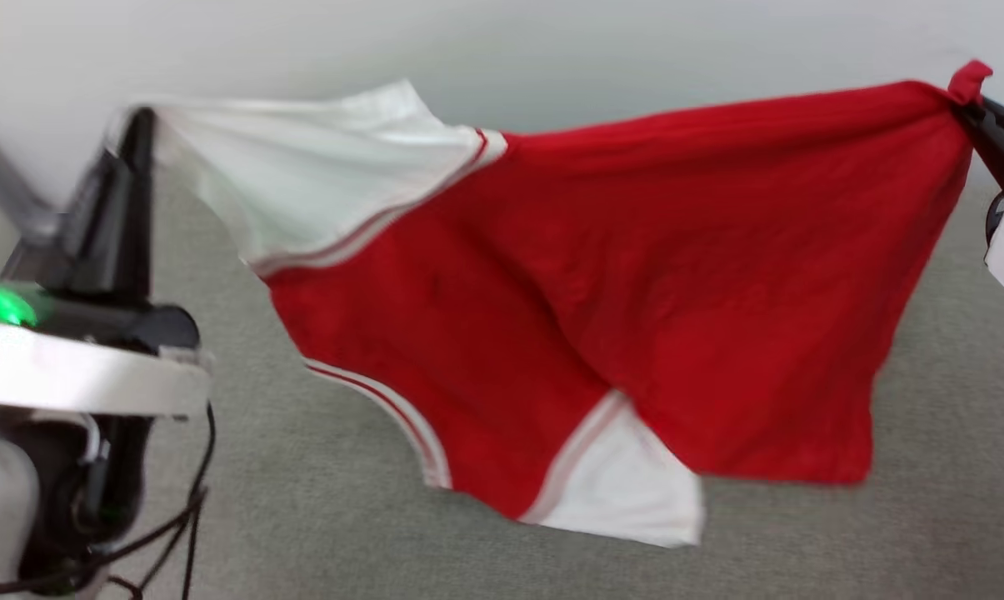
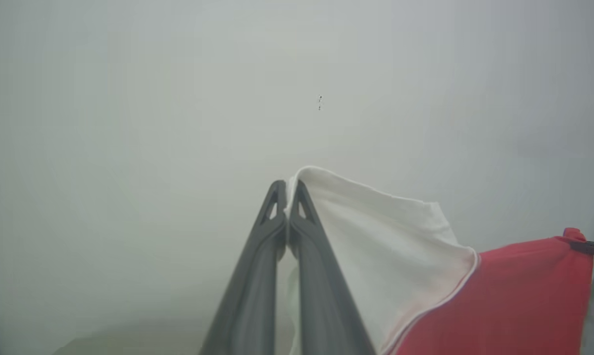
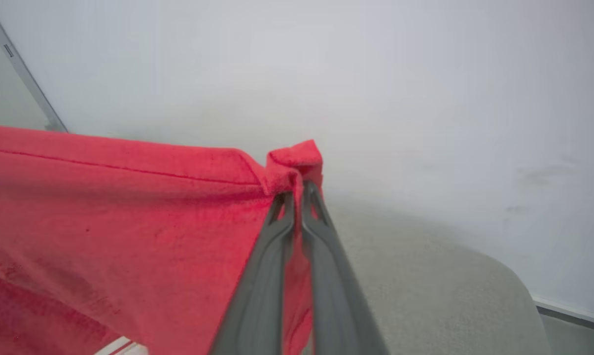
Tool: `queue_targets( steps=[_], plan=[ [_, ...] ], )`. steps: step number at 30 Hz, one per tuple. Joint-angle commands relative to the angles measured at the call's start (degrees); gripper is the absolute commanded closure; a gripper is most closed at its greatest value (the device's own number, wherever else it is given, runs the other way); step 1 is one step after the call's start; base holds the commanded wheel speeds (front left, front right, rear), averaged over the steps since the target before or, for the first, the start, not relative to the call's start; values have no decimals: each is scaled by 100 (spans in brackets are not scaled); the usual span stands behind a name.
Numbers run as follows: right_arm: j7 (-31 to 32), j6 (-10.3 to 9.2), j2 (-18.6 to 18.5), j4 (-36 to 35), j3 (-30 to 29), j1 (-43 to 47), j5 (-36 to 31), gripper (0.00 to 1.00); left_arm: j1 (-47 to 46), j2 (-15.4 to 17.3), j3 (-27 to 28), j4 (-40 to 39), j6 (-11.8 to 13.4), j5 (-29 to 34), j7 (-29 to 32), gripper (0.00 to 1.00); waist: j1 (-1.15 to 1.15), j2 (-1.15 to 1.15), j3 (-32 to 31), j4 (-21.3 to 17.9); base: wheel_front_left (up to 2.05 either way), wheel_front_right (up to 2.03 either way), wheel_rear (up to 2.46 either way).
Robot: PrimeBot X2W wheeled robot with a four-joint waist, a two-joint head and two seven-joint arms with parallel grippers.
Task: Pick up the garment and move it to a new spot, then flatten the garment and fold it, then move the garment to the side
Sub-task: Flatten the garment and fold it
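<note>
Stretched like a banner above the grey counter (image 1: 926,542), the garment (image 1: 635,292) hangs in the air between the robot's two arms, its lowest parts seemingly clear of the surface. The left fingers (image 2: 260,256) are pressed together on the edge of one white sleeve (image 1: 318,192), while the right fingers (image 3: 269,256) are closed narrowly on a bunched red hem corner (image 3: 297,155). Both grips take only a small bite of cloth at the very tips, so the main risk is a slip. The sleeve edge looks thin and smooth, and any further pull apart, or a quick swing, could draw it out of the pinch and leave the shirt dangling from one arm. The hold is also diagonal, sleeve on one side and hem on the other, so the body sags in a deep slanting fold. Laid down as it hangs, it would likely land skewed and creased. The other sleeve (image 1: 626,492) hangs lowest and would probably meet the counter first, where it could tuck under the body and leave a hidden fold that flattening would then have to undo. The pale wall (image 1: 551,42) stands close behind, and a wide sweep toward it could drag the cloth along it. No print shows on the side facing the head camera.
</note>
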Motion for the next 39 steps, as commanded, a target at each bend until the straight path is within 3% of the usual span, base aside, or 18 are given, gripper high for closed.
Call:
queue_targets(
  steps=[1,12,20,26,33,39],
  plan=[
    [-49,-6,44,-86,-15,44,5,100,-143,-13,62,-17,48,46,-63,100,0,0,-90,-179,0,0,0],
    [-287,-6,324,-888,-284,-110,-86,100,-1344,16,493,8,202,312,-395,100,0,0,114,-610,0,0,0],
    [-674,-6,520,-1212,-618,-605,-305,100,-2454,311,497,230,50,643,-395,100,0,0,710,-701,0,0,0],
    [-751,-7,541,-1117,-706,-1248,-496,100,-3443,658,453,654,-304,704,-178,100,0,0,1417,-708,0,0,0],
    [-955,-9,562,-449,-842,-2428,-769,100,-5004,1156,204,1601,-983,969,13,100,0,0,2385,-715,0,0,0],
    [-1449,-11,502,625,-809,-3800,-1222,100,-6840,1091,-209,2965,-1598,1388,-218,100,0,0,3057,-652,0,0,0]
  ],
)
